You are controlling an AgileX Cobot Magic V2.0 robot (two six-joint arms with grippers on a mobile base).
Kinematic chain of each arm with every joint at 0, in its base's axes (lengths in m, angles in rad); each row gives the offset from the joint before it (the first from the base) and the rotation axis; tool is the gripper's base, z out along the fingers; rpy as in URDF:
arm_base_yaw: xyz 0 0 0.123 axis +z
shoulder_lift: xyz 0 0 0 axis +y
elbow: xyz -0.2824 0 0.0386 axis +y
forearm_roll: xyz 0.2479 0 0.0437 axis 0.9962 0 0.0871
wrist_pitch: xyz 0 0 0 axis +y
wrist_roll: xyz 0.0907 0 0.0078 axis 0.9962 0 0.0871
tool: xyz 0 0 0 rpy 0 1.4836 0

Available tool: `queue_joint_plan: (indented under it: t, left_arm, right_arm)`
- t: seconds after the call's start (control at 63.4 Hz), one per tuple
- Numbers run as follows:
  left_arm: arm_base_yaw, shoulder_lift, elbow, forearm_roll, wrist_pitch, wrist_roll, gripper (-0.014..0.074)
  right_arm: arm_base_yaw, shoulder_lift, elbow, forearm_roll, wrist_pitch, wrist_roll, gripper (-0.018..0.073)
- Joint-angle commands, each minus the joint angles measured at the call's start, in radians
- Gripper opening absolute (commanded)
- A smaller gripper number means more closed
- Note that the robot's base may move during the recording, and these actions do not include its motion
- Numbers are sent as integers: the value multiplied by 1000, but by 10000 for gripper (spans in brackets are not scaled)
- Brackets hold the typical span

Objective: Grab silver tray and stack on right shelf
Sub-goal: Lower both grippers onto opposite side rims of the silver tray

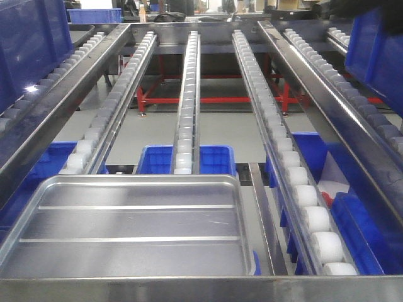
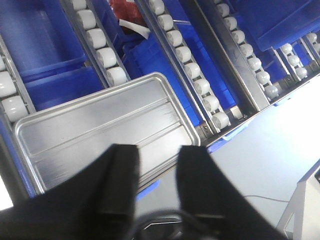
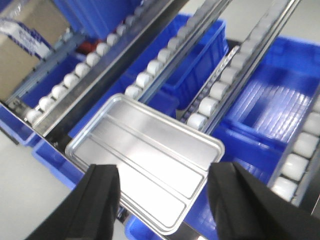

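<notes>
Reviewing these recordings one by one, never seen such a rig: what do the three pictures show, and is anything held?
This is a two-armed robot on a mobile base. The front picture looks from the robot onto the right shelf, a steel rack with sloping rails of white rollers. The silver tray lies on its near left part, just behind the flat front edge. Blue bins sit underneath. The other two pictures come from cameras on the wrists; the black prongs are the left gripper and the right gripper. Both are open, clear of the tray, and nothing is held.
</notes>
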Motion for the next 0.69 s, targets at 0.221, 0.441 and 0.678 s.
queue_joint_plan:
  t: [0.221,0.441,0.678]
  left_arm:
    - [-9,75,-41,-95,-126,10,305]
    - [-9,133,-112,135,-84,-137,300]
    - [-9,138,-138,385,12,-330,296]
  right_arm:
    - [3,203,-117,48,-76,41,488]
    - [3,393,-297,50,219,41,488]
    - [3,563,-383,-27,305,154,487]
